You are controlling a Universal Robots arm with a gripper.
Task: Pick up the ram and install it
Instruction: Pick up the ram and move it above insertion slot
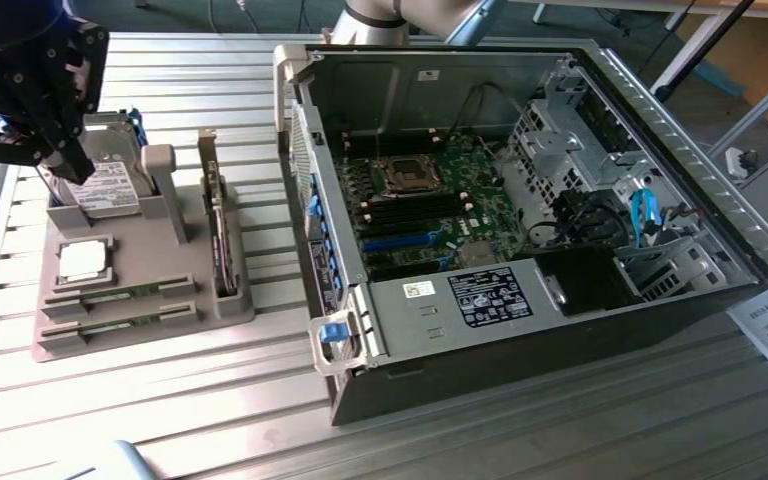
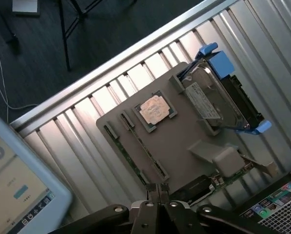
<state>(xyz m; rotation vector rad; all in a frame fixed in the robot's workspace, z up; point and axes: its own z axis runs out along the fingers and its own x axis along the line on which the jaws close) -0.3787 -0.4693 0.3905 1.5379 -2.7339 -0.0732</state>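
My ribbed metal tabletop [image 1: 157, 400] glares under bright light; beyond its edge I see dark floor [image 2: 33, 53], perhaps a stand's legs [image 2: 63, 39].

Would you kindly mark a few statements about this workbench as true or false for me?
1. The gripper is shut and holds nothing. True.
2. The ram is seated in the motherboard. False: it lies in a slot of the grey holder.
3. The computer case lies open. True.
4. The processor chip sits on the exterior view's right of the case. False: it rests in the holder, on the exterior view's left of the case.
5. The hard drive lies flat on the table. False: it stands on edge in the holder.
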